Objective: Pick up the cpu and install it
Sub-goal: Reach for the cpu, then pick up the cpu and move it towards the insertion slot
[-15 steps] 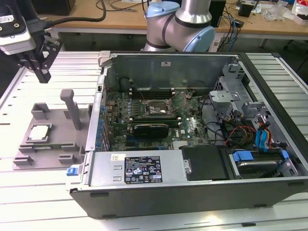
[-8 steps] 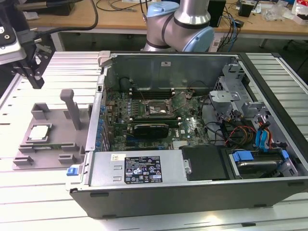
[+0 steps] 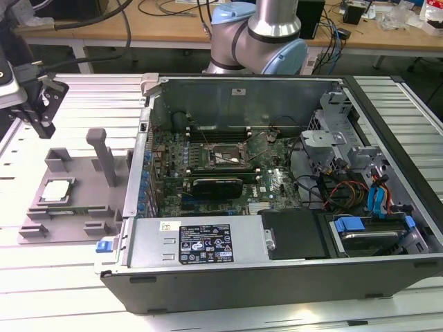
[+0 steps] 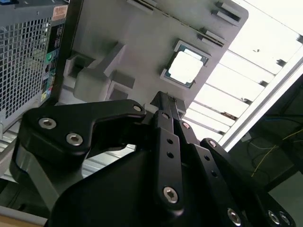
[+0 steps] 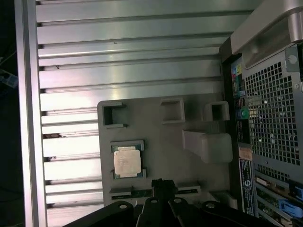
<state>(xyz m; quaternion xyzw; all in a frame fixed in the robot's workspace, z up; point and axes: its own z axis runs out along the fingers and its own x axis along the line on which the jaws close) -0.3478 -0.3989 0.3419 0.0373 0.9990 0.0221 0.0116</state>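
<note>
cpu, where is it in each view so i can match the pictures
Exterior view: cpu sits in the grey fixture on the exterior view's left, beside the computer case.
Second wrist view: cpu in the fixture's recess, just beyond the gripper.
First wrist view: cpu in that recess, beyond the gripper.
Shared landmark: the fixture's upright post.

This place looks like a robotics laboratory or an electronics workshop. The work surface is a table [image 3: 41, 277] made of ribbed aluminium profiles. On it lies 1 open computer case [image 3: 277, 283] with its motherboard [image 3: 277, 187] exposed, and a grey fixture tray [image 3: 76, 173] lies beside it. Behind stands the base of a robot arm [image 3: 263, 34]. Further back, a long wooden bench [image 3: 173, 29] carries loose black cables [image 3: 127, 28].
</note>
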